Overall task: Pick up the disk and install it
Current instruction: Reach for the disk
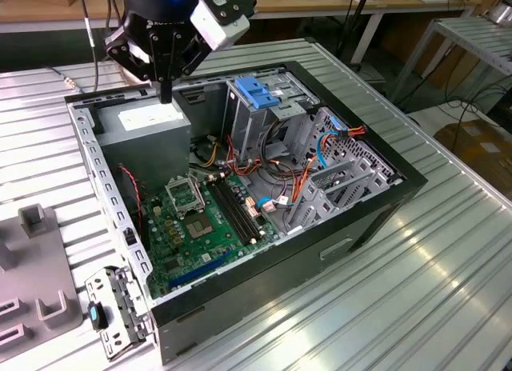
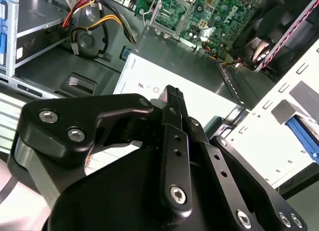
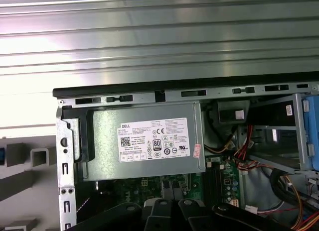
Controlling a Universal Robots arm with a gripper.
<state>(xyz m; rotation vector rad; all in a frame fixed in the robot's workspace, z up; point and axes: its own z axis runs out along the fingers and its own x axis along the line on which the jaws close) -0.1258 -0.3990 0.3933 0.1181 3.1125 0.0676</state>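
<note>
One gripper [image 1: 164, 93] hangs over the far corner of an open computer case [image 1: 352, 227]. Its black fingers point downward and are drawn together into a single tip.

**Exterior view.** The tip is just above the white sticker of the grey power-supply box [image 1: 144, 125]. Where the disk lies cannot be told, so its relation to the gripper cannot be given. Beside the box, toward the exterior view's right, stands the drive cage [image 1: 260, 95] with a blue plastic top. Nearer the camera lies the green motherboard [image 1: 200, 219], and red, orange and blue cables [image 1: 296, 179] run beside it. The case rests on a ribbed metal table [image 1: 424, 307]. At the exterior view's left, a grey fixture [image 1: 36, 283] and a small metal bracket [image 1: 116, 311] with a blue clip lie on the table. Behind the table are a wooden bench [image 1: 320, 7] and a metal rack [image 1: 472, 35].

**Second wrist view.** The gripper [image 2: 173, 91] shows its fingertips closed against each other over the white sticker of the power-supply box [image 2: 209, 91]. The motherboard [image 2: 199, 17] lies beyond, with a bundle of yellow and red cables [image 2: 94, 22] nearby.

**First wrist view.** The power-supply box [image 3: 144, 146] sits sticker upward against the rim of the case [image 3: 174, 93]. Outside the rim is the ribbed table [image 3: 149, 42]. The blue top of the drive cage [image 3: 310, 126] is well apart from the box.
</note>
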